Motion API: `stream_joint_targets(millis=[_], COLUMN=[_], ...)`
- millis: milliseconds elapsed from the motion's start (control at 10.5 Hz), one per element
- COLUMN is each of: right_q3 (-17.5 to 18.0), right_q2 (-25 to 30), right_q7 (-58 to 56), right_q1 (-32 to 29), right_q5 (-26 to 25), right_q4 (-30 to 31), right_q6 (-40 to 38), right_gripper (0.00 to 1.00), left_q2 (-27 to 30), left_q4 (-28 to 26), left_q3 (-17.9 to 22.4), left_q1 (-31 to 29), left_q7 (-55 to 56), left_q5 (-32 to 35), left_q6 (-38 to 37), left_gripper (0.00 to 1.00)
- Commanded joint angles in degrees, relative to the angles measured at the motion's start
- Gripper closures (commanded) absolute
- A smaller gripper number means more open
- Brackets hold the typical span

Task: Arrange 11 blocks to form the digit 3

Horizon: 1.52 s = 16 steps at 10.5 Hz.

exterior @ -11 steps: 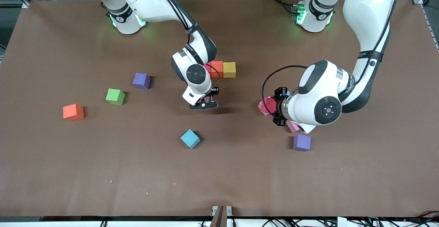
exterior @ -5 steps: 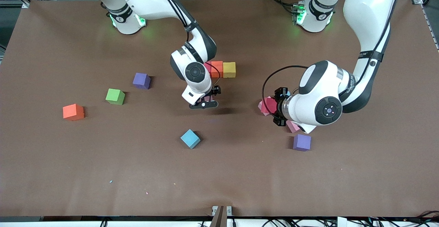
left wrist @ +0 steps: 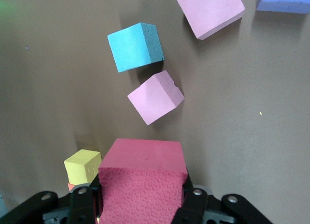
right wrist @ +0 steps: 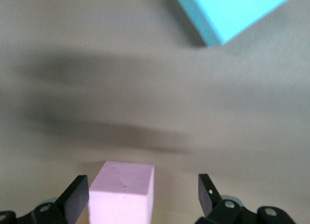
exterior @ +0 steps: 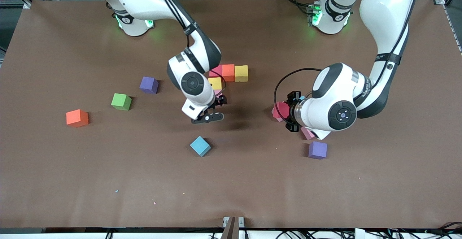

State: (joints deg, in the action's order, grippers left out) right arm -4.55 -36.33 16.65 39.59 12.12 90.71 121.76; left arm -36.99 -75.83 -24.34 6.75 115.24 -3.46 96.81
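My left gripper point(exterior: 285, 112) is shut on a crimson block point(left wrist: 143, 178) held above the table; the block point(exterior: 279, 109) also shows in the front view. Past it lie two pink blocks point(left wrist: 155, 97) point(left wrist: 209, 12) and a light blue block point(left wrist: 135, 46). My right gripper point(right wrist: 143, 195) is open, its fingers point(right wrist: 76, 195) apart and raised clear of a pink block point(right wrist: 123, 190) that rests on the table. In the front view the right gripper point(exterior: 214, 108) hangs beside that pink block point(exterior: 217, 92), next to a yellow block point(exterior: 216, 83). A crimson point(exterior: 216, 71), an orange point(exterior: 228, 72) and a yellow block point(exterior: 241, 73) form a row.
Loose on the table are a green block point(exterior: 121, 101), an orange block point(exterior: 77, 118) and a purple cube point(exterior: 149, 85) toward the right arm's end. A light blue block point(exterior: 200, 146) sits nearer the front camera. Another purple cube point(exterior: 317, 150) and a pink block point(exterior: 307, 133) lie under the left arm.
My right gripper opened, let go of the pink block and drew away toward the right arm's end, uncovering the yellow block. The left arm shifted only slightly, still holding the crimson block.
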Motion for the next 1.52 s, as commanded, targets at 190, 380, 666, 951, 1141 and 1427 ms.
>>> stream_joint_targets(millis=[190, 380, 666, 951, 1141, 1427], right_q3=[0.5, 0.4, 0.4, 0.4, 0.4, 0.5], right_q2=[-5.8, -10.0, -14.4, -16.6, -18.2, -19.3], right_q7=[-17.9, -23.1, -28.8, -35.7, -36.0, -35.6], right_q1=[-5.1, -6.3, -8.3, -9.9, -9.9, -9.4], right_q5=[0.2, -0.1, -0.1, -0.2, -0.1, 0.1], right_q4=[-9.4, -15.7, -21.3, -21.6, -22.1, -22.2], right_q6=[-0.9, -0.8, 1.1, 6.1, 8.7, 9.9], right_gripper=[0.00, 0.00, 0.00, 0.00, 0.00, 0.00], left_q2=[1.7, 3.9, 3.8, 1.9, 1.1, 1.7], left_q4=[-2.5, -3.2, -7.5, -8.1, -8.5, -14.8], left_q3=[0.3, -0.1, -0.3, -0.3, -0.2, -0.3], left_q1=[1.3, 0.7, 4.7, 9.7, 11.2, 13.2], left_q7=[3.1, 5.9, 17.3, 28.5, 34.8, 41.6], left_q5=[2.3, 3.2, 6.8, 11.5, 12.2, 15.6], left_q6=[1.3, 3.2, 11.8, 13.0, 14.5, 22.5], left_gripper=[1.00, 1.00, 1.00, 1.00, 1.00, 1.00])
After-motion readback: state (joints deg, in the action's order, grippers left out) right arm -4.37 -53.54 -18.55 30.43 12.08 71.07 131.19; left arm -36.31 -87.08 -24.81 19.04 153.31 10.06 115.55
